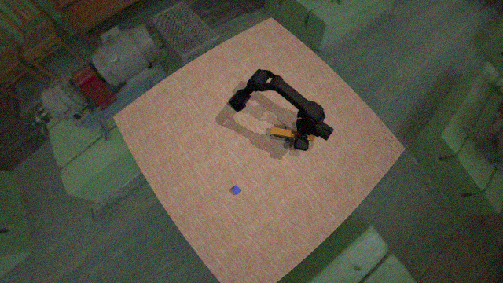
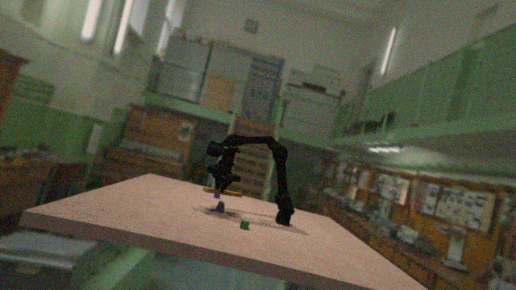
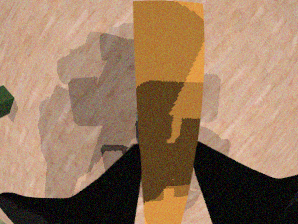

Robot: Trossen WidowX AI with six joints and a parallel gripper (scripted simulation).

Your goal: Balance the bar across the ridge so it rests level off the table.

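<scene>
A long orange rectangular bar (image 1: 280, 132) (image 2: 234, 193) (image 3: 167, 45) is held up off the pale wood-grain table (image 1: 236, 236) (image 2: 161, 234) (image 3: 260, 50), clamped between the fingers of the black gripper (image 1: 294, 135) (image 2: 220, 190) (image 3: 166, 148). In the exterior view, the small grey wedge-shaped ridge (image 2: 220, 207) stands on the table below the bar, apart from it. A small green cube (image 2: 244, 224) (image 3: 5, 101) lies nearer and to the right; a small blue cube (image 1: 236, 190) (image 2: 217, 196) lies beyond the ridge. The black jointed arm (image 1: 291, 94) (image 2: 282, 173) rises at right.
</scene>
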